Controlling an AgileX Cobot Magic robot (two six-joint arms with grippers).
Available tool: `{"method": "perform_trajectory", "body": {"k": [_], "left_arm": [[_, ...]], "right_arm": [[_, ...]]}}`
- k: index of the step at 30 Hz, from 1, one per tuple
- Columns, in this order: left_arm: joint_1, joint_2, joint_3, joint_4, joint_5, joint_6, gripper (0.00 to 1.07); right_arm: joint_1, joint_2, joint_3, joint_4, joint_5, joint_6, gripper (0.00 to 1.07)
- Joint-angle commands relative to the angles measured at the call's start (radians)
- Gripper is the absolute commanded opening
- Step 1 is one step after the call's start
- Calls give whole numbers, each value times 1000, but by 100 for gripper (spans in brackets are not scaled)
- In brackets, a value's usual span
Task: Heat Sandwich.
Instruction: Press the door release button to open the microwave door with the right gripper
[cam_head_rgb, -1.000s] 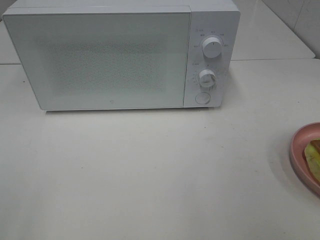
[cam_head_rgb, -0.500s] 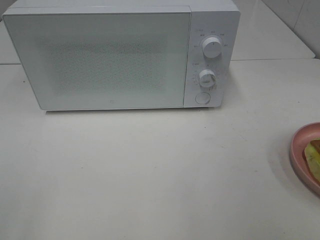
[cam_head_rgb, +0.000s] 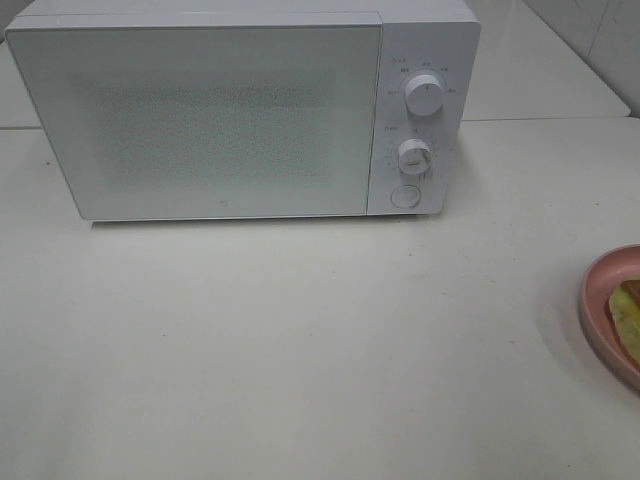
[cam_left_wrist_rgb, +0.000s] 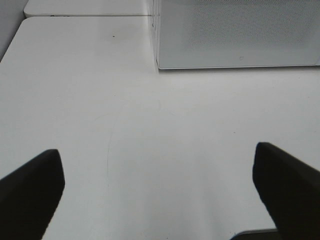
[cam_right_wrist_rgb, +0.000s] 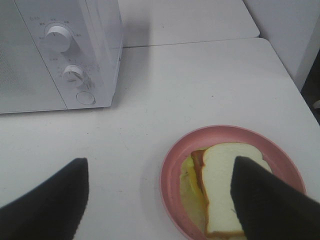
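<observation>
The sandwich (cam_right_wrist_rgb: 220, 190), white bread over reddish filling and pale lettuce, lies on a round pink plate (cam_right_wrist_rgb: 172, 167) at the table's right edge; the high view catches only a sliver of the sandwich (cam_head_rgb: 628, 315) and its plate (cam_head_rgb: 598, 300). My right gripper (cam_right_wrist_rgb: 160, 200) hovers above the plate, open, with one dark finger over the sandwich's right side. At the back stands the white microwave (cam_head_rgb: 240, 110) with its door closed. In front of the microwave's left corner, my left gripper (cam_left_wrist_rgb: 160, 185) is open over bare table. Neither arm shows in the high view.
Two round knobs (cam_head_rgb: 424, 97) and a round button (cam_head_rgb: 405, 196) sit on the microwave's right panel. The white table (cam_head_rgb: 300, 340) stretches in front of it. A seam (cam_head_rgb: 540, 119) separates this table from another surface behind.
</observation>
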Motion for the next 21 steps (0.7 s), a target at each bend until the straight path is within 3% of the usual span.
{"method": "perform_trajectory", "body": {"k": [1,12,21], "left_arm": [[-5,-25,4,-3,-8,-2,97],[-5,-25,4,-3,-8,-2,97],[-5,-25,4,-3,-8,-2,97]], "right_arm": [[-1,62,-6,4,-69,1,75],[-1,255,-6,5,-206,2,75],[-1,441,-6,5,-435,1,75]]}}
